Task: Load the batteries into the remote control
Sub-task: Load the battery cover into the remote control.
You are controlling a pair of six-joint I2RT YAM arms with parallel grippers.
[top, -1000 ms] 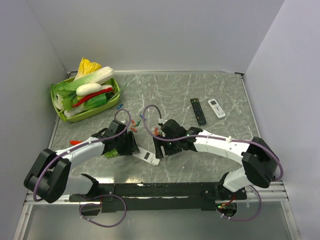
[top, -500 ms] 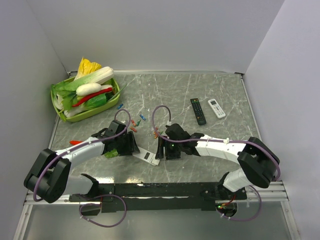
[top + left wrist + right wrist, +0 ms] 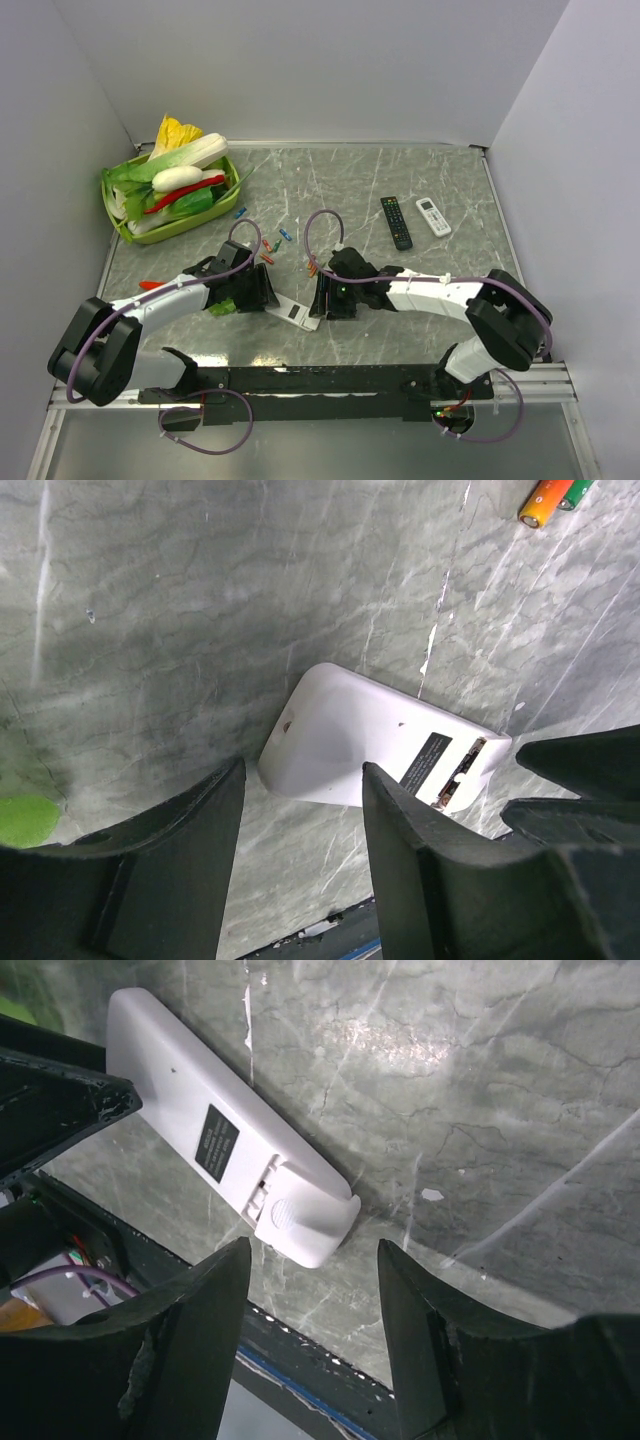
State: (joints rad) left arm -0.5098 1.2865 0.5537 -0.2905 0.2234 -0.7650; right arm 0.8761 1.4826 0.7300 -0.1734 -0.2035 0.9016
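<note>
The remote control [image 3: 293, 313] lies white back up on the table between both grippers. My left gripper [image 3: 266, 292] is open, and its fingers straddle the remote's rounded end [image 3: 340, 740] without touching it. My right gripper [image 3: 322, 298] is open and empty over the other end, where the ribbed battery cover [image 3: 292, 1212] sits slightly shifted. Metal contacts show at that end in the left wrist view [image 3: 458, 777]. Several batteries [image 3: 268, 251] lie loose beyond the remote. An orange battery [image 3: 545, 502] and a green one [image 3: 578, 488] lie side by side.
A green basket [image 3: 228, 205] of toy vegetables stands at the back left. A long black remote [image 3: 396, 221] and an all-white remote [image 3: 433, 216] lie at the back right. A green leaf [image 3: 222, 306] and an orange piece [image 3: 150, 285] lie by the left arm.
My right gripper has shifted a little right and lowered towards the remote's cover end, and its cable loop moved with it. The left gripper and the remote have not moved.
</note>
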